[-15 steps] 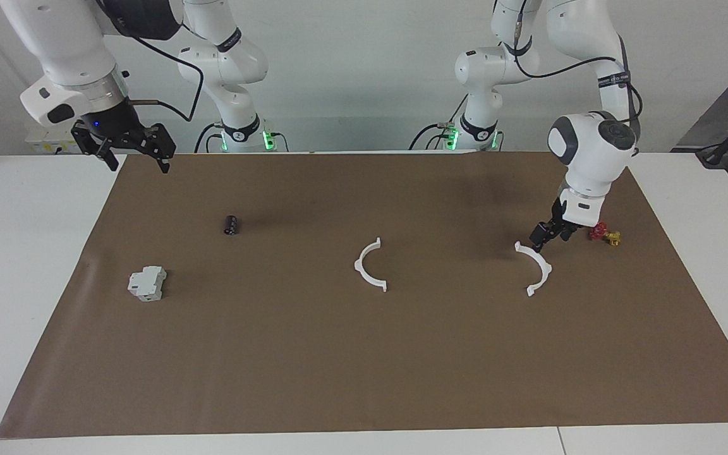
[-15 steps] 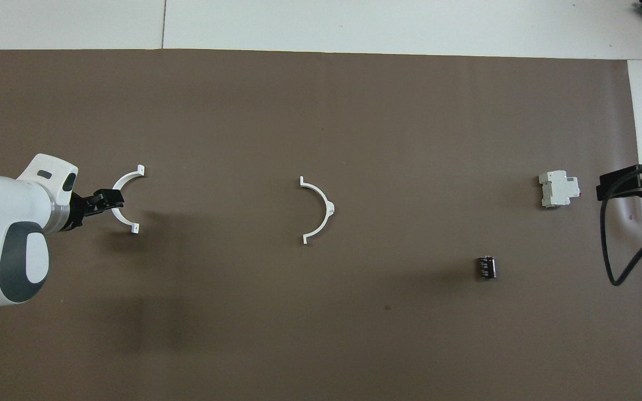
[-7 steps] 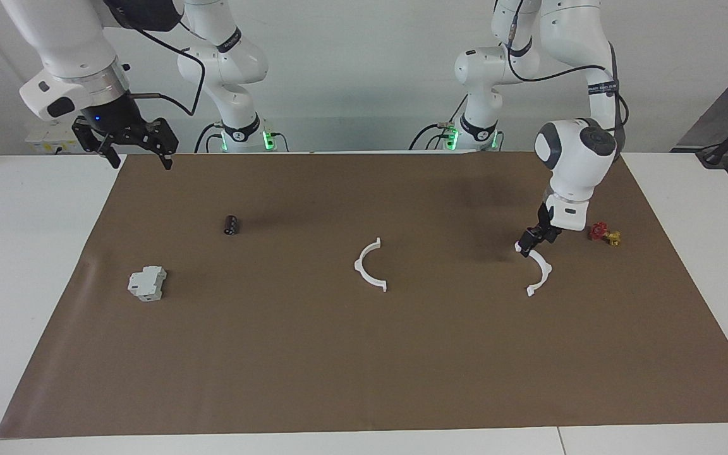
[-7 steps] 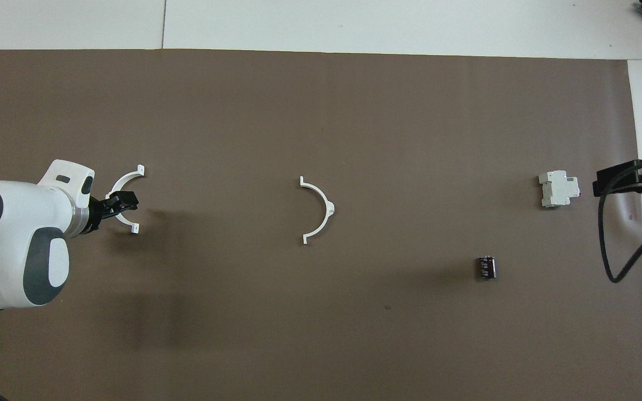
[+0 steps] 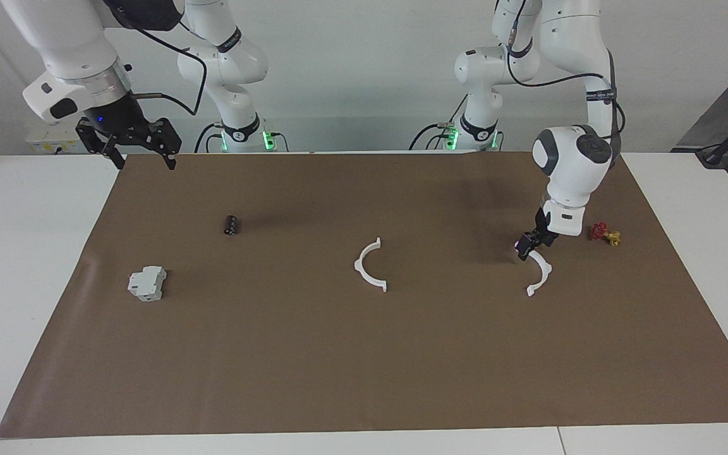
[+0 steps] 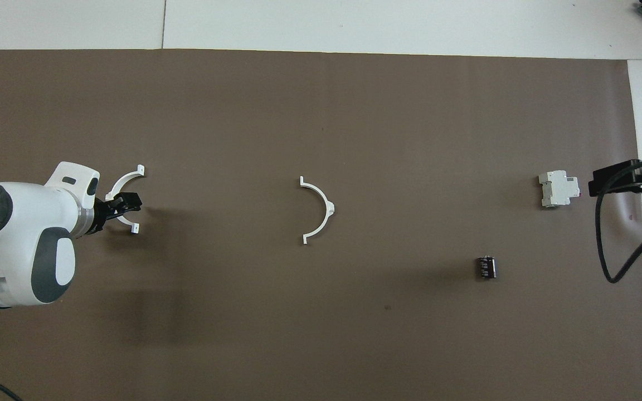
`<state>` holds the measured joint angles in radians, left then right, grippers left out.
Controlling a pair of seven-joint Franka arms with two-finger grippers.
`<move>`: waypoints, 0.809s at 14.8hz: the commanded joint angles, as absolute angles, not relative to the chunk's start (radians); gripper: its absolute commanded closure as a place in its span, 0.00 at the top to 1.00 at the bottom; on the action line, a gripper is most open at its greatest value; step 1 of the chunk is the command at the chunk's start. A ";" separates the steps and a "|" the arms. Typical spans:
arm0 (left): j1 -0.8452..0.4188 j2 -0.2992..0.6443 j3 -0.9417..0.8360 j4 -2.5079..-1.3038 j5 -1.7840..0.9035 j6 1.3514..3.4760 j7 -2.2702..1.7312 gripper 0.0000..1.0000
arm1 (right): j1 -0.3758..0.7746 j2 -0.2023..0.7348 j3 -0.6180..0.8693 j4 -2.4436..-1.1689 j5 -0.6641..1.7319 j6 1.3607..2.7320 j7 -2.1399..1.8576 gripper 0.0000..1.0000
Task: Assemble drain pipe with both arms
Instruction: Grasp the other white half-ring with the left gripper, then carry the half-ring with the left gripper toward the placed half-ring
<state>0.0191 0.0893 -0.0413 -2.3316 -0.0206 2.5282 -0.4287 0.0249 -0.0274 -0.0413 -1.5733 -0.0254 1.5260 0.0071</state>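
Observation:
Two white half-ring arcs of the drain pipe lie apart on the brown mat. One arc [image 5: 370,266] [image 6: 321,210] is mid-table. The other arc [image 5: 539,273] [image 6: 122,181] lies toward the left arm's end. My left gripper [image 5: 525,248] [image 6: 129,203] is down low at this arc's middle, open, and it covers part of the arc. My right gripper [image 5: 141,155] [image 6: 625,179] hangs open and empty, high over the mat's edge at the right arm's end.
A grey-white blocky box [image 5: 147,283] [image 6: 559,189] and a small black cylinder [image 5: 231,224] [image 6: 486,267] lie toward the right arm's end. A small red and yellow part [image 5: 604,235] sits beside the left gripper. The brown mat [image 5: 364,366] covers most of the table.
The left gripper has come down and slid toward mid-table, onto the arc's middle. The arc has not shifted. The right gripper has barely drifted.

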 commanded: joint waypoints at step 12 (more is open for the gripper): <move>0.008 0.084 -0.032 -2.350 -0.032 2.563 -0.419 0.00 | 0.023 -0.028 -0.038 -1.580 -0.012 1.539 0.003 1.00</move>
